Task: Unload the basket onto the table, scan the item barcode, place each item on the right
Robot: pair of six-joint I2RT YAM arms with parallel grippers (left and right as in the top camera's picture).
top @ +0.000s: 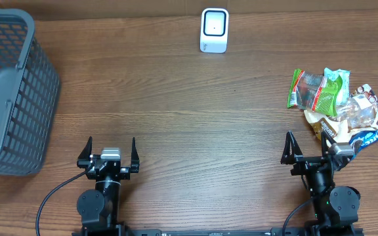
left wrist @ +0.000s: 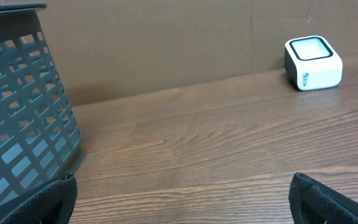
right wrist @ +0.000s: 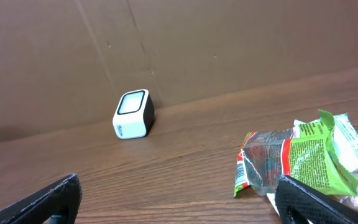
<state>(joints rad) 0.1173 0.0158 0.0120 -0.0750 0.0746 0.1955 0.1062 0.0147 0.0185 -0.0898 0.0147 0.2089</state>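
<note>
Snack packets [top: 336, 105] of crinkled plastic, green, red, white and blue, lie heaped near the right edge of the brown wooden tabletop [top: 189, 98] in the overhead view. A small white box scanner [top: 214, 30] with a dark-rimmed window sits at the middle of the far edge. A grey plastic lattice basket [top: 5, 92] fills the far left corner. At the near edge, the left gripper [top: 111, 141] has its jaws spread wide with nothing between them, well apart from everything else. The right gripper [top: 312, 145] is equally wide and empty; its right finger reaches the heap's near side (contact cannot be judged).

Left wrist view: the left gripper [left wrist: 185, 211] shows two black fingers at the bottom corners, with bare wood between them. The basket [left wrist: 23, 106] stands at left, and the scanner [left wrist: 313, 62] is far right, against a brown cardboard wall [left wrist: 135, 43].

Right wrist view: the right gripper [right wrist: 179, 208] is spread, holding nothing. The scanner [right wrist: 133, 114] sits left of centre at the wall. The packets [right wrist: 297, 155] lie at right, just beyond the right finger.
</note>
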